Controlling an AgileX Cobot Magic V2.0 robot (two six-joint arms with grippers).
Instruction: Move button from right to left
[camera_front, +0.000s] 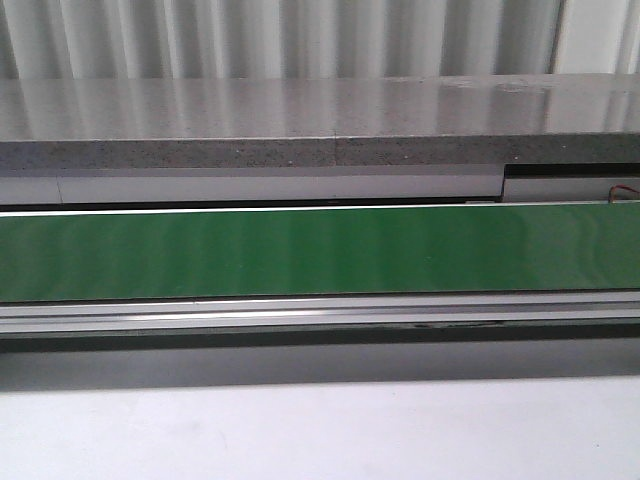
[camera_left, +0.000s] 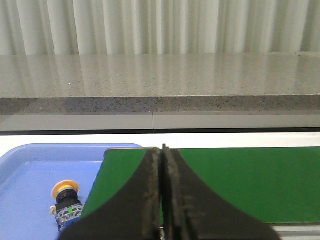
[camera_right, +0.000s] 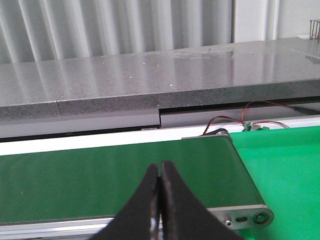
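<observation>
One button (camera_left: 66, 205), orange cap, black body, on blue tray (camera_left: 30, 170); both end effectors closed, empty.

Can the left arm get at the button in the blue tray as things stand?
Probably yes. The button stands alone in the blue tray, nothing over it, just beside the left gripper. The jaws are shut and must open first.

Left gripper (camera_left: 161, 200) fingers pressed together, holding nothing. Right gripper (camera_right: 159, 200) likewise closed, empty.
</observation>
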